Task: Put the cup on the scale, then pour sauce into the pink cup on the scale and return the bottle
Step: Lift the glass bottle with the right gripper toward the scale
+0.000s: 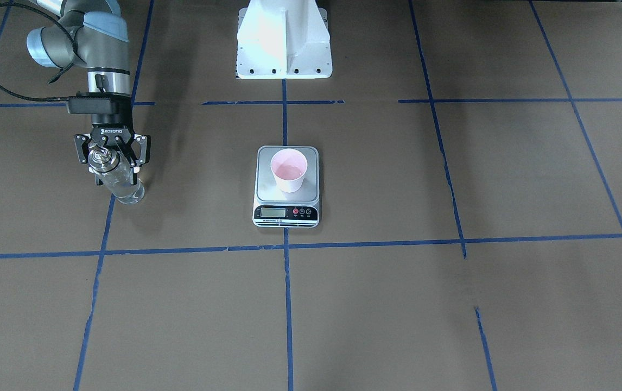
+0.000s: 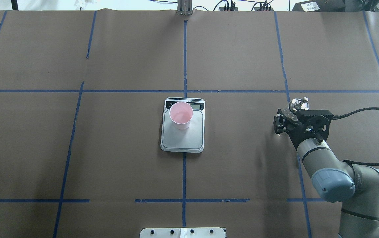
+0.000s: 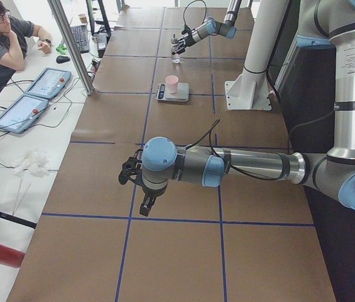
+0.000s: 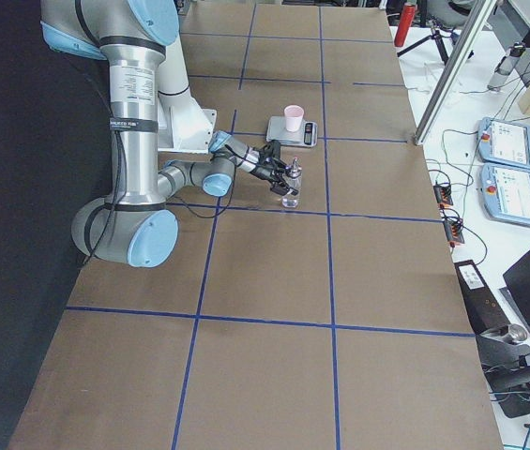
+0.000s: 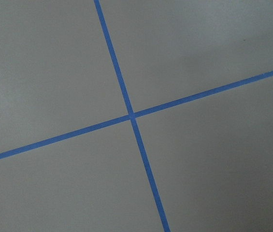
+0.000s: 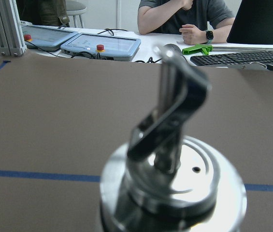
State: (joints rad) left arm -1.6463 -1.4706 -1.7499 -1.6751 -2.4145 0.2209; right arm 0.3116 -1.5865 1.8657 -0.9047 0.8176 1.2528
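Note:
The pale pink cup point(image 1: 289, 169) stands upright on the silver plate of the scale point(image 1: 267, 193) at the table's middle, towards the display end; both also show in the overhead view, cup point(image 2: 181, 115) and scale point(image 2: 183, 140). The clear glass bottle point(image 1: 121, 184) with its silver pourer cap stands on the table far to the robot's right. My right gripper point(image 1: 114, 163) is open, its fingers on either side of the bottle's upper part. The right wrist view shows the cap point(image 6: 175, 183) close up. My left gripper point(image 3: 133, 185) hovers over bare table; I cannot tell its state.
The white robot base point(image 1: 284, 43) stands behind the scale. Blue tape lines point(image 5: 131, 116) cross the brown table cover. An operator point(image 3: 1, 44) sits beyond the table's far side with tablets point(image 3: 29, 100) and cables.

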